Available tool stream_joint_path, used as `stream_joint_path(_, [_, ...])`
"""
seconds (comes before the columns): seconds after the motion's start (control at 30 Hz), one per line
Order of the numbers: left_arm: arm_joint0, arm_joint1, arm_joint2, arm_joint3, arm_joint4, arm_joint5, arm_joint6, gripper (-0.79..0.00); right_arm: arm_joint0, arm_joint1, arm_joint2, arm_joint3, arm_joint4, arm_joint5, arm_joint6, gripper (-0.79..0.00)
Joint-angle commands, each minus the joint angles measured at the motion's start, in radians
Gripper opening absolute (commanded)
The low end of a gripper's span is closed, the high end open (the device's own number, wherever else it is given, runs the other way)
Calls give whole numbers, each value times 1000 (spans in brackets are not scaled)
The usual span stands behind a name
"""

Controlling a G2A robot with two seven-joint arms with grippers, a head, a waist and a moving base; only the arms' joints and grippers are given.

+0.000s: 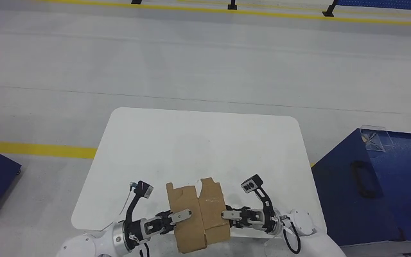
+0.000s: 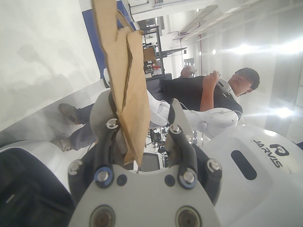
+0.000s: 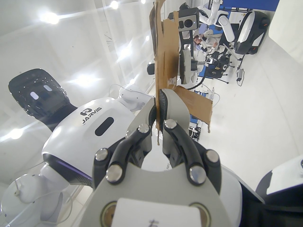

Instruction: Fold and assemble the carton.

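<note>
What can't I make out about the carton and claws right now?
Top view: carton underside, hidden by its own panels.
Left wrist view: the carton hides where it meets the left claw; contact unclear.
Right wrist view: carton edge-on in the right claw; flap layout unreadable.

The white tabletop [image 1: 192,138] with rounded corners is standing on a pale grey floor [image 1: 192,58]. A yellow floor line [image 1: 45,150] is running in from 9 o'clock and passing under its edge. A blue block [image 1: 366,193] is sitting on the floor near its 4 o'clock corner.
</note>
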Motion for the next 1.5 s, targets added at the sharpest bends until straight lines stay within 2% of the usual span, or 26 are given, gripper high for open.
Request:
stream_joint_path(0.0, [0, 0, 0, 0, 0, 0, 0, -785, 0, 0, 0, 0, 0, 0, 0, -785])
stream_joint_path(0.1, [0, 0, 0, 0, 0, 0, 0, -785, 0, 0, 0, 0, 0, 0, 0, -785])
stream_joint_path(0.13, [0, 0, 0, 0, 0, 0, 0, -785, 0, 0, 0, 0, 0, 0, 0, -480])
stream_joint_path(0.17, [0, 0, 0, 0, 0, 0, 0, -785, 0, 0, 0, 0, 0, 0, 0, 0])
stream_joint_path(0.37, [1, 0, -1, 2, 0, 3, 10, -785, 0, 0, 2, -9, -5, 6, -4, 0])
stream_joint_path(0.4, [1, -2, -3, -1, -3, 9, 57, -785, 1, 2, 12, -22, -18, 4, -5, 0])
stream_joint_path(0.53, [5, -24, 56, -11, -59, -142, 314, -785, -19, 12, 98, -108, -64, -104, -47, 0])
stream_joint_path(0.6, [4, -41, 121, 11, -106, -206, 463, -785, -48, 22, 162, -181, -190, -200, -143, 0])
stream_joint_path(0.73, [-27, -69, 241, 75, -186, -352, 615, -785, -138, 40, 246, -272, -376, -368, -311, 0])
stream_joint_path(0.8, [-49, -81, 297, 105, -207, -411, 629, -785, -168, 46, 268, -297, -483, -440, -383, 0])
stream_joint_path(0.87, [-70, -90, 343, 127, -260, -423, 633, -785, -189, 50, 275, -300, -589, -489, -432, 0])
stream_joint_path(0.93, [-86, -98, 385, 145, -320, -413, 617, -785, -196, 51, 256, -297, -624, -505, -448, 0])
stream_joint_path(1.03, [-114, -106, 429, 165, -441, -345, 576, -785, -189, 50, 235, -284, -623, -519, -463, 0])
stream_joint_path(1.33, [-163, -122, 488, 227, -556, -256, 490, -785, -152, 58, 202, -262, -544, -512, -455, 0])
stream_joint_path(1.43, [-167, -125, 492, 233, -570, -241, 476, -785, -143, 60, 195, -255, -533, -511, -455, -142])
stream_joint_path(1.47, [-168, -125, 493, 234, -584, -231, 469, -785, -139, 61, 194, -251, -532, -512, -455, -234])
